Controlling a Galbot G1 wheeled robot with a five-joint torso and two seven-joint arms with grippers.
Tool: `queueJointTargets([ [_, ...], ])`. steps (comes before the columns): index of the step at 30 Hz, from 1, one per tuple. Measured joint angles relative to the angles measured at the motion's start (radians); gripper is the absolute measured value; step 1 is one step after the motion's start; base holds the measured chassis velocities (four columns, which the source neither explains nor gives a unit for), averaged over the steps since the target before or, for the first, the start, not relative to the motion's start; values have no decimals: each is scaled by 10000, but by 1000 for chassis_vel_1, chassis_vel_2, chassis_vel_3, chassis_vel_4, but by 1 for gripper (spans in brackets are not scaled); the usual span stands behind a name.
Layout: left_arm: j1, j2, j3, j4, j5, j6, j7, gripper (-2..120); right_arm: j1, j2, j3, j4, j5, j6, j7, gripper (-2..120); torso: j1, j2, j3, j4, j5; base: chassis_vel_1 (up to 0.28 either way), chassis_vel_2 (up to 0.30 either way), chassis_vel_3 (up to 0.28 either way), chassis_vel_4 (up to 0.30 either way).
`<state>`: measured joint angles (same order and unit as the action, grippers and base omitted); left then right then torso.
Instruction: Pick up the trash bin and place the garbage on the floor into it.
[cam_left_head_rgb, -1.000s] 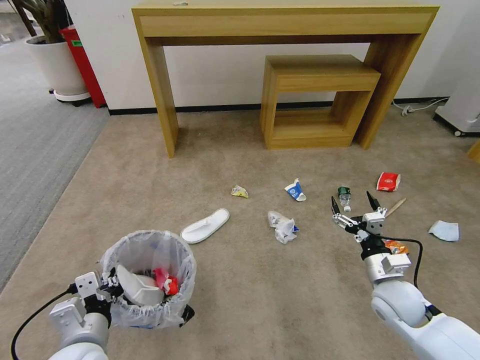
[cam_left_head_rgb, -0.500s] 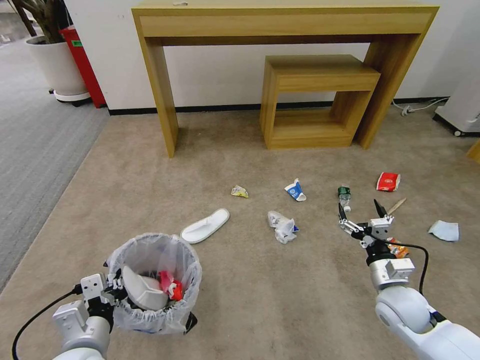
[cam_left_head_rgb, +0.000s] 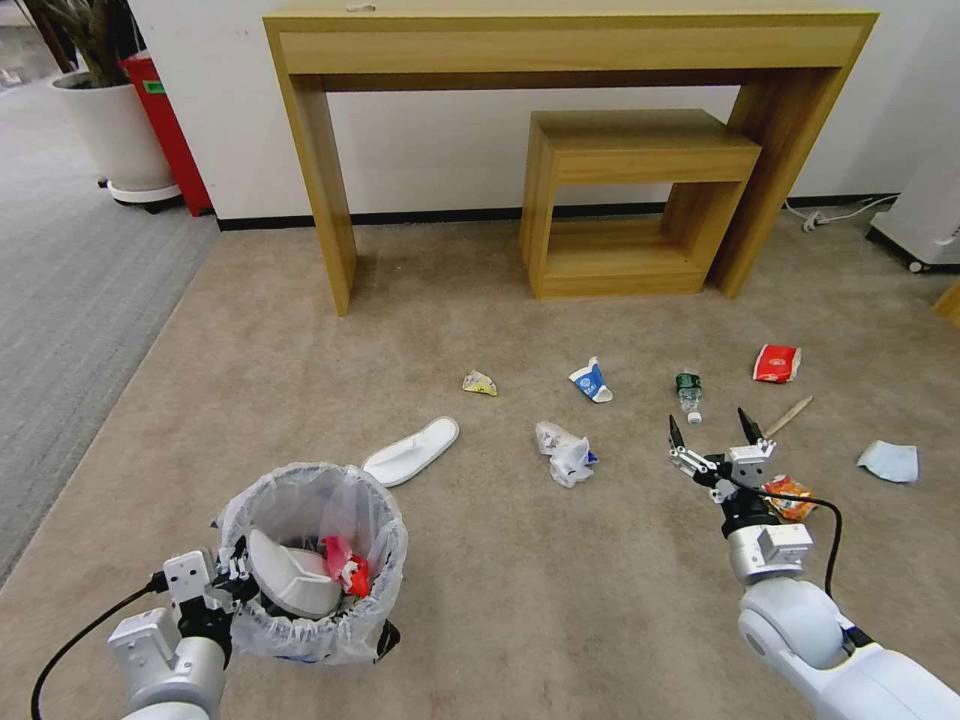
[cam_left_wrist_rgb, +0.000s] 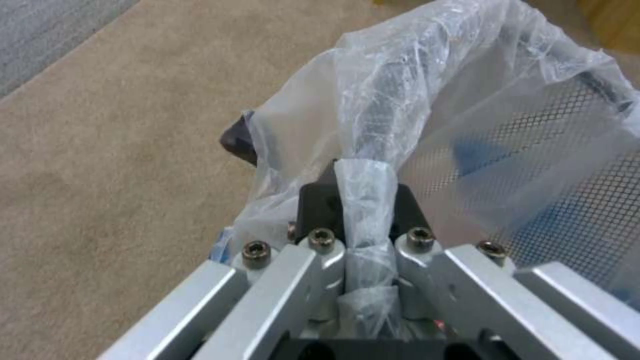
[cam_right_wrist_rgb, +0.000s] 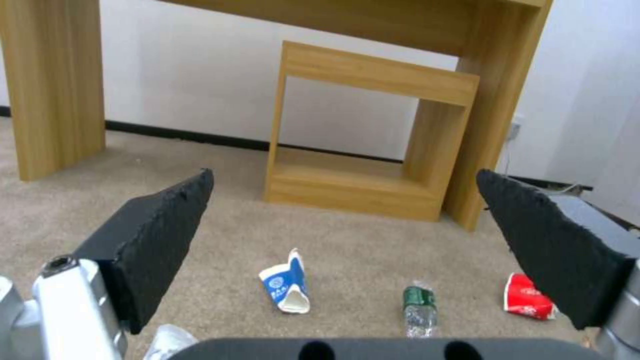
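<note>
Left gripper (cam_left_head_rgb: 235, 583): fingers pinch the bagged rim of the trash bin (cam_left_head_rgb: 312, 560), which holds a white slipper and red wrapper. Right gripper (cam_left_head_rgb: 710, 433): fingers spread above the floor (cam_left_head_rgb: 500, 560). Just beyond them lies the green-label bottle (cam_left_head_rgb: 688, 390); the orange packet (cam_left_head_rgb: 790, 497) lies just beside.

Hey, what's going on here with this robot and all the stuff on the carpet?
The robot is clearing litter. Its left gripper is clamped on the rim of the lined trash bin, which already holds a white slipper and a red wrapper. The right gripper hangs open over the floor near the green-label bottle. Another slipper, a blue-white carton and other bits lie scattered.
</note>
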<state>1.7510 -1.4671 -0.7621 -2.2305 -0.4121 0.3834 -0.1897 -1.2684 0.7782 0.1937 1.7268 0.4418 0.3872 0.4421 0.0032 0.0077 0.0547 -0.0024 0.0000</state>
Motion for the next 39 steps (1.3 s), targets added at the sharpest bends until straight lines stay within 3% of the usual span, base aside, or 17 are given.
queueJointTargets([
  [39, -5, -144, -85, -38, -540, -1, -217, 3, 155, 152, -202, -520, -206, 481, -342, 98, 0, 0, 0, -1, 0, 0, 0, 0, 0],
])
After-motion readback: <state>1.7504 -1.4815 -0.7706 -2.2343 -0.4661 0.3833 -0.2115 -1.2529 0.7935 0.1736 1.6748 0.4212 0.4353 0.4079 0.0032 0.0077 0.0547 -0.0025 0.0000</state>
